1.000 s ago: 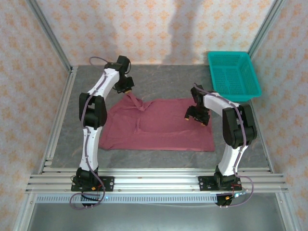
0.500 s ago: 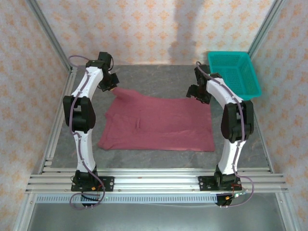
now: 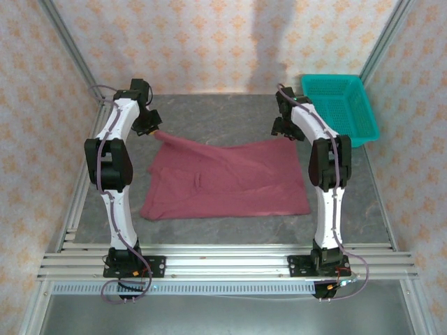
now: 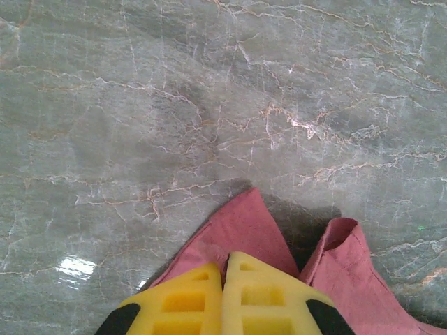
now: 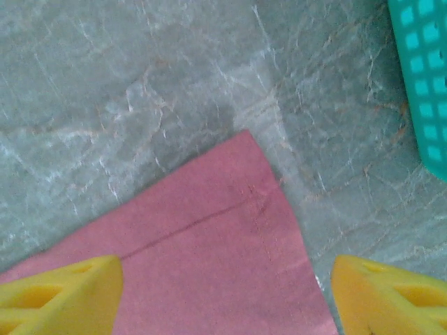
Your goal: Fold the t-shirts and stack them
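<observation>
Flattening the t-shirt point(image 3: 230, 178), it seems: left gripper point(image 4: 225, 269) clamps its far left corner, right gripper point(image 5: 227, 279) hangs open above the right corner and should pinch it.

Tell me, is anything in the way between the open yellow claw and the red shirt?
No, nothing visible is. The right gripper hangs open right over the t-shirt at its far right corner, with only air between. The teal basket sits off to the side on the table, apart from the t-shirt.
</observation>
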`<move>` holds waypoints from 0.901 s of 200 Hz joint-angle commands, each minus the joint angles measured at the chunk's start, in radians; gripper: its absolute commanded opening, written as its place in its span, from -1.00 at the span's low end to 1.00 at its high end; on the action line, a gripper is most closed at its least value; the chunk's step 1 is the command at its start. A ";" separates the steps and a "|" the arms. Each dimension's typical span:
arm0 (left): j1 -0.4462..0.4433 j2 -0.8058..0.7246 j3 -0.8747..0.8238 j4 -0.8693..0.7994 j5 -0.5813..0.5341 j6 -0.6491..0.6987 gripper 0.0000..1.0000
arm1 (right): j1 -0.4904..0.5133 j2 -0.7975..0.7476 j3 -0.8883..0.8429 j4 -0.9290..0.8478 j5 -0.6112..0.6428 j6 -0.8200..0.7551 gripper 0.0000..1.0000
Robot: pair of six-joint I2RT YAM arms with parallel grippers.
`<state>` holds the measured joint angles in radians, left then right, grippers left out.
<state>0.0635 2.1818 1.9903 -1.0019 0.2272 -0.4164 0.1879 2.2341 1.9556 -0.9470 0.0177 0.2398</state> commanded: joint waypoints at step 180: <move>0.001 -0.035 -0.016 0.011 0.010 0.038 -1.00 | -0.015 0.251 0.217 -0.078 0.116 0.007 -0.08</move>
<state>0.0635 2.1818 1.9842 -0.9977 0.2352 -0.3973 0.1818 2.4535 2.1685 -1.0138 0.1024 0.2367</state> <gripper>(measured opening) 0.040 0.490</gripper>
